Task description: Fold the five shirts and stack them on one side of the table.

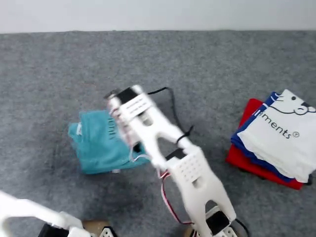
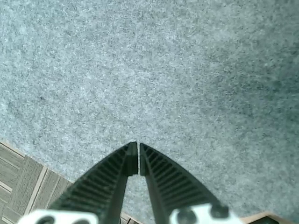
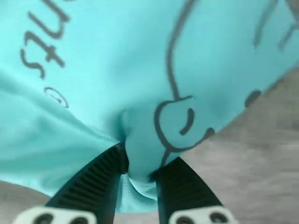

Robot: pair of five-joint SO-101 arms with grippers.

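Note:
A teal shirt (image 1: 98, 143), loosely folded, lies left of the table's middle. My right arm stretches from the front edge to its right side. In the right wrist view my right gripper (image 3: 138, 170) is shut on a pinched fold of the teal shirt (image 3: 140, 70), which carries dark line print. A stack of folded shirts sits at the right edge: red (image 1: 247, 160) at the bottom, blue (image 1: 247, 143) over it, white (image 1: 281, 133) on top. My left gripper (image 2: 138, 156) is shut on nothing and hangs over bare grey felt near the table's front edge.
Grey felt (image 1: 197, 69) covers the whole table. My left arm (image 1: 29, 210) lies low at the front left corner. Wooden floor (image 2: 18, 177) shows past the table edge. A black cable (image 1: 173, 106) runs along the right arm.

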